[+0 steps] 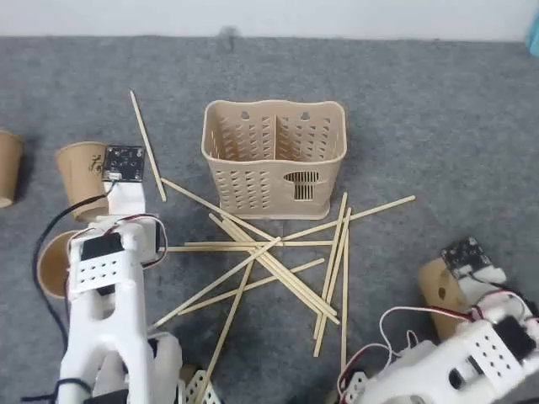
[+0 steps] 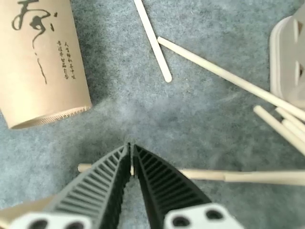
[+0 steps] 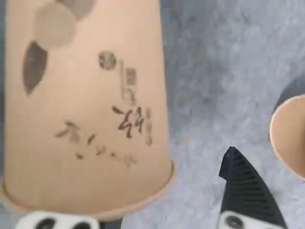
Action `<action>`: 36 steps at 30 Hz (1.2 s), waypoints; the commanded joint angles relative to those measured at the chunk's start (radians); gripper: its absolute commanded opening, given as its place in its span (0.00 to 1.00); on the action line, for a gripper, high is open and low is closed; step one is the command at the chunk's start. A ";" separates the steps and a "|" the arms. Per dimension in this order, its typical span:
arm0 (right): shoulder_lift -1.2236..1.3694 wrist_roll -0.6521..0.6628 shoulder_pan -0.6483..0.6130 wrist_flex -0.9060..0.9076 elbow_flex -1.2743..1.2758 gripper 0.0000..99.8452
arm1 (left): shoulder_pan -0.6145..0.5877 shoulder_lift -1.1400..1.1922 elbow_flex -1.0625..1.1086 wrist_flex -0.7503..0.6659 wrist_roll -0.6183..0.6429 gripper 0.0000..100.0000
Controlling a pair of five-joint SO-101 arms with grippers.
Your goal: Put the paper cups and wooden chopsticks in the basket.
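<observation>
Carpet (image 1: 438, 118): grey, and covers the whole work surface.
Left arm (image 1: 105, 286): white, comes up from the lower left of the high view. Its wrist is left of the basket and points up the frame.
Right arm (image 1: 472, 353): white, in the lower right corner, with its wrist angled toward the upper left over a cup.
Basket (image 1: 274, 181): beige and upright at upper centre, with two compartments and its long axis left to right.
Right-side cup (image 1: 436, 290): at lower right, partly under the right wrist. The right wrist view adds its printed side (image 3: 90, 105), with the wide rim toward the claw's base.
Printed cup (image 1: 84, 178): just upper left of the left wrist. I cannot tell whether it is standing or lying.
Half-hidden cup (image 1: 49, 263): at the left, behind the left arm.
Edge cup (image 1: 7, 168): at the left edge of the frame.
Chopsticks (image 1: 278, 261): a crossed heap in front of the basket, mostly lying diagonally.
Lone chopstick (image 1: 147, 143): at upper left, running steeply from upper left to lower right.
Left claw (image 2: 130, 149): pressed together and pinching nothing, with its tips over a crosswise chopstick (image 2: 248, 177) on the carpet.
Right claw (image 3: 143, 195): spread, with the right-side cup over its left jaw. The black finger (image 3: 243, 186) is clear of the cup wall.
</observation>
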 commanded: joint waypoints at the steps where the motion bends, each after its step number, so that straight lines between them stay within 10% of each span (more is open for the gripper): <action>1: -0.018 -0.083 -0.065 -0.022 -0.009 0.22 | -0.041 -0.058 -0.059 0.084 -0.003 0.01; 16: -0.018 -0.439 -0.286 -0.025 -0.015 0.02 | -0.374 -0.879 -0.076 0.396 -0.100 0.01; 24: -0.018 -0.621 -0.294 0.050 -0.147 0.01 | -0.393 -0.721 -0.010 0.385 -0.092 0.01; 36: -0.005 -0.704 -0.344 0.736 -0.629 0.01 | -0.394 -0.313 -0.162 0.353 -0.092 0.01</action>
